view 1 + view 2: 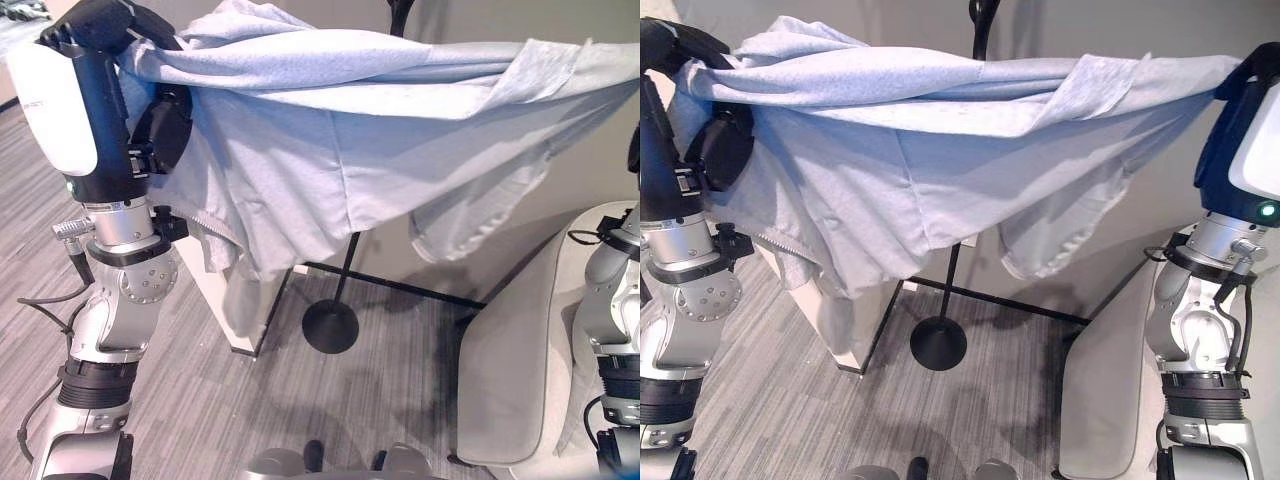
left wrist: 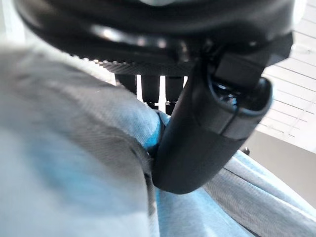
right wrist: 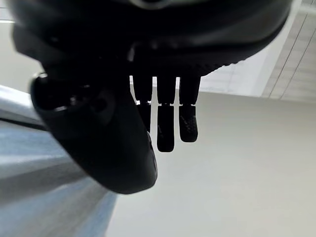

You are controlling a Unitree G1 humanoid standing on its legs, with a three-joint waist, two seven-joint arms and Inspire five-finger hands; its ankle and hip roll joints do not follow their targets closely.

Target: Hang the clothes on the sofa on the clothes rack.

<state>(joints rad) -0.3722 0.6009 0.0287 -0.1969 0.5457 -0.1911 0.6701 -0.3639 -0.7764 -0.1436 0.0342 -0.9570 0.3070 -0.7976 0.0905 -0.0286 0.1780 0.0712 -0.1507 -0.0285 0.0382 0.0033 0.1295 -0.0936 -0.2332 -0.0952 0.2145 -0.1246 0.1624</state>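
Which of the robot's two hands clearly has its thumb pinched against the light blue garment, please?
The left hand: its wrist view shows the thumb pressed into the light blue garment. The right hand grips the other end of the cloth.

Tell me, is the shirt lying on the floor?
No, the light blue garment is stretched in the air between the left hand and right hand, well above the striped floor.

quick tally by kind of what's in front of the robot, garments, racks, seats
light blue garment: 1
black clothes rack: 1
pale sofa: 1
total: 3
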